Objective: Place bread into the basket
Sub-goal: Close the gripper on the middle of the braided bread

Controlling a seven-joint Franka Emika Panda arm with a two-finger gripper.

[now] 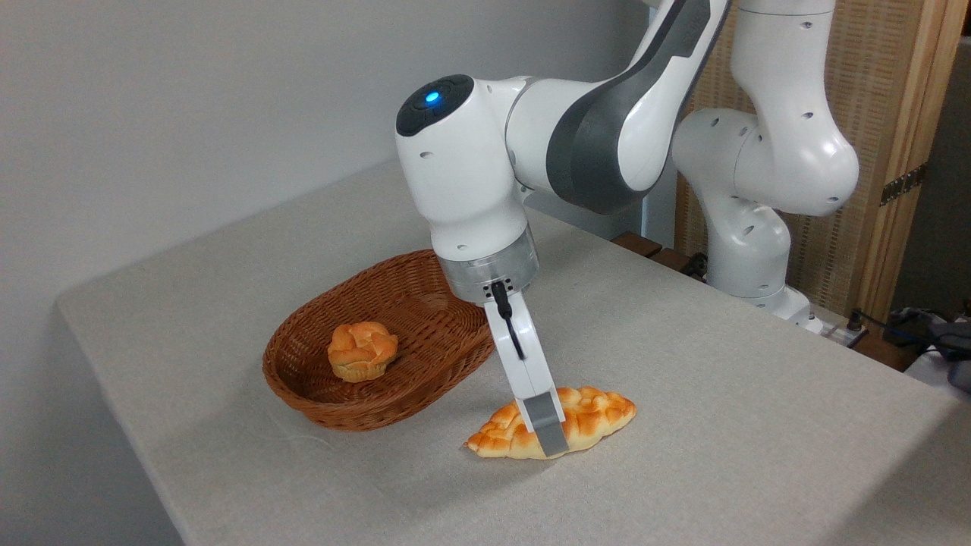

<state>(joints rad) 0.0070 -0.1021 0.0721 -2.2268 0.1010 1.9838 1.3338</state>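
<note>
One fixed camera looks down at a moderate angle across a corner of the grey surface (683,394), fairly close. The robot arm (607,129) enters from two o'clock; the far wall fills ten o'clock. Camera height is hard to judge.

Long braided loaf (588,417): golden-orange crust patches over pale cream. Oval woven wicker basket (425,379): reddish-brown; small round bun (362,350) inside: orange. White-and-grey robot arm (607,129), blue light; light grey tablecloth (721,394).
</note>
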